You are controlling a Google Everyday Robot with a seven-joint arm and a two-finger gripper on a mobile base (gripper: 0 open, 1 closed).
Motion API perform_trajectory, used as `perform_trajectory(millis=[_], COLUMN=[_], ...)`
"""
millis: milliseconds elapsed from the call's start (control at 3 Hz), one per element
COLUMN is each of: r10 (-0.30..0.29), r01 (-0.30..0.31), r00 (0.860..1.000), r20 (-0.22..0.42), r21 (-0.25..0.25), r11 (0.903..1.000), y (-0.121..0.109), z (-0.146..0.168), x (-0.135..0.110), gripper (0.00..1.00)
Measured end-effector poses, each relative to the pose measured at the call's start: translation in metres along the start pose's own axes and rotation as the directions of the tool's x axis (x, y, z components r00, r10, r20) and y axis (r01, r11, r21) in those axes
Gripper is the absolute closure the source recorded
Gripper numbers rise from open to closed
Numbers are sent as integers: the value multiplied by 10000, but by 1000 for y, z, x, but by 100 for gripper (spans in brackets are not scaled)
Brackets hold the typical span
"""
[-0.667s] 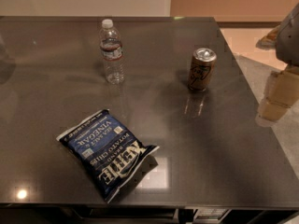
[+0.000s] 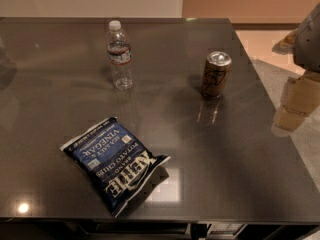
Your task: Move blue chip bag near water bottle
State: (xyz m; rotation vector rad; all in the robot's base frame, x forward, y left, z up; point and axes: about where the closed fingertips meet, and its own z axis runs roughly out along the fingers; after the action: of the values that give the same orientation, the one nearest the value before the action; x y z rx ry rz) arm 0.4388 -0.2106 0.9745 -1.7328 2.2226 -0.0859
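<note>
The blue chip bag point(image 2: 114, 162) lies flat on the dark table point(image 2: 60, 99) near its front edge, left of centre, with white lettering facing up. The water bottle point(image 2: 120, 55) stands upright at the back left, well behind the bag, clear with a white cap and a dark label band. My gripper point(image 2: 296, 105) shows as a tan shape at the right edge of the view, beyond the table's right side and far from both the bag and the bottle. It holds nothing that I can see.
A tan-gold soda can point(image 2: 216, 74) stands upright at the back right of the table, between the bottle and my gripper. The grey arm point(image 2: 309, 39) hangs at the right edge. Light floor lies beyond the table's right edge point(image 2: 270, 109).
</note>
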Motion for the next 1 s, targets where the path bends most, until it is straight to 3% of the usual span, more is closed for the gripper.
perform_trajectory(millis=[333,1000], r10=[-769,-1667], r01=[850,2113], r00=[9907,9521], r20=[1121,2563], r21=[-693,-1576], r11=[9940,9646], y=[18,56], z=[32,74], x=[-69,-151], gripper=[0,0])
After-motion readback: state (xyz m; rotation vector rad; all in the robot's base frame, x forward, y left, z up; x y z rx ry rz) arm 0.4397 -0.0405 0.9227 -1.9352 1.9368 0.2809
